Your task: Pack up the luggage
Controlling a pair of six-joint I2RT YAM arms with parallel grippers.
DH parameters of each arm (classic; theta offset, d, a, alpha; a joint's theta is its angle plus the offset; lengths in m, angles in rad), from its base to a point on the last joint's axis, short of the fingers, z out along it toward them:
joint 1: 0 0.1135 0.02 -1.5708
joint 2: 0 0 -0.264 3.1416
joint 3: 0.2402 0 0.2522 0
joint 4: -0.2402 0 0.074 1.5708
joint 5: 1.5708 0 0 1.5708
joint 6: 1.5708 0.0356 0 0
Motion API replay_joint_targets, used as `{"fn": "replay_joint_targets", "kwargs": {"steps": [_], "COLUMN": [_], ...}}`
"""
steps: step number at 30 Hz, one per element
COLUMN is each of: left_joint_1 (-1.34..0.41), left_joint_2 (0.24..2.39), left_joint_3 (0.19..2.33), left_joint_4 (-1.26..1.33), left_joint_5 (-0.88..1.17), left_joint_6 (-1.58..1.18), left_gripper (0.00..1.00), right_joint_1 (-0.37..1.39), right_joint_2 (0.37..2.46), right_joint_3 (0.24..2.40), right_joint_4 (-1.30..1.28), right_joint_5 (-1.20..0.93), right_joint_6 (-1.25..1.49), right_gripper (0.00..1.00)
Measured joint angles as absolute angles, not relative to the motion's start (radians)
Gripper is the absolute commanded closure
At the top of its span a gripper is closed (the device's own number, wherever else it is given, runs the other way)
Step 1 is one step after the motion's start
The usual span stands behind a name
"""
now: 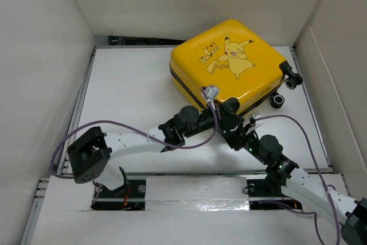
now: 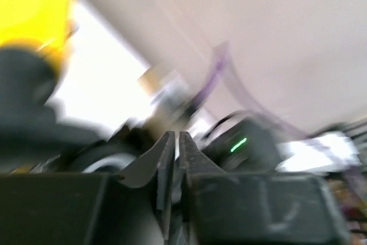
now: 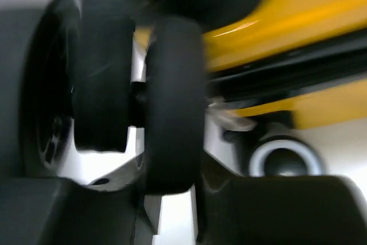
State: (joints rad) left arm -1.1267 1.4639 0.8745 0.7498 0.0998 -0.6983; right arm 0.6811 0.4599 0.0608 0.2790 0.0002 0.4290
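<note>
Two arms crowd one suitcase corner

The small yellow hard-shell cartoon-print suitcase [image 1: 229,61] lies closed just beyond both pincers. The left pincer [image 2: 175,137] is pressed together on nothing; the right pincer [image 1: 231,113], blurred, cannot be judged. So tightly packed, the arms could collide or shove the suitcase away

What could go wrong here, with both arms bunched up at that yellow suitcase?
1. The left arm and right arm meet at the same near corner of the luggage; they could knock each other.
2. A purple cable hangs loose by that corner and might snag.
3. The luggage lies closed on the white table; a push may just slide it.
</note>
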Motion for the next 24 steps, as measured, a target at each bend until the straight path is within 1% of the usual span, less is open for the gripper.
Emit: {"fn": "replay_joint_targets", "kwargs": {"steps": [5,8,10,11,13,14,15,16,17,18,19,21,22,23,24], "left_joint_1": [-1.124,-1.118,-1.113,-1.110,-1.109,-1.106,-1.102,-1.098,-1.093,-1.085,-1.076,-1.060,-1.050,-1.044,-1.038], "left_joint_2": [1.472,1.481,1.486,1.486,1.478,1.465,1.446,1.416,1.380,1.338,1.295,1.219,1.188,1.165,1.150], "left_joint_3": [0.899,0.899,0.899,0.898,0.898,0.891,0.878,0.856,0.831,0.801,0.772,0.720,0.696,0.677,0.660], "left_joint_4": [0.922,0.966,0.974,0.970,0.957,0.939,0.913,0.903,0.878,0.849,0.821,0.778,0.756,0.735,0.720], "left_joint_5": [0.140,0.157,0.162,0.163,0.154,0.145,0.124,0.117,0.097,0.073,0.049,0.018,0.008,0.000,-0.003], "left_joint_6": [-0.750,-0.772,-0.772,-0.770,-0.752,-0.740,-0.724,-0.713,-0.700,-0.680,-0.667,-0.648,-0.640,-0.633,-0.627], "left_gripper": [1.00,1.00,1.00,0.93,0.84,0.75,0.69,0.69,0.67,0.66,0.65,0.62,0.60,0.60,0.59], "right_joint_1": [0.824,0.868,0.880,0.884,0.892,0.893,0.894,0.894,0.898,0.904,0.907,0.912,0.913,0.913,0.914], "right_joint_2": [0.548,0.571,0.561,0.541,0.479,0.447,0.423,0.400,0.378,0.360,0.347,0.339,0.347,0.354,0.374], "right_joint_3": [0.061,0.061,0.061,0.061,0.054,0.049,0.048,0.047,0.048,0.048,0.048,0.048,0.048,0.048,0.048], "right_joint_4": [0.399,0.429,0.421,0.409,0.384,0.373,0.366,0.367,0.366,0.360,0.352,0.342,0.342,0.344,0.352], "right_joint_5": [0.121,0.193,0.246,0.273,0.310,0.323,0.336,0.354,0.371,0.390,0.406,0.430,0.442,0.448,0.456], "right_joint_6": [0.399,0.389,0.393,0.405,0.443,0.463,0.479,0.493,0.514,0.520,0.528,0.536,0.532,0.541,0.533], "right_gripper": [0.58,0.51,0.50,0.49,0.48,0.51,0.74,0.74,0.96,0.99,1.00,0.85,0.67,0.60,0.56]}}
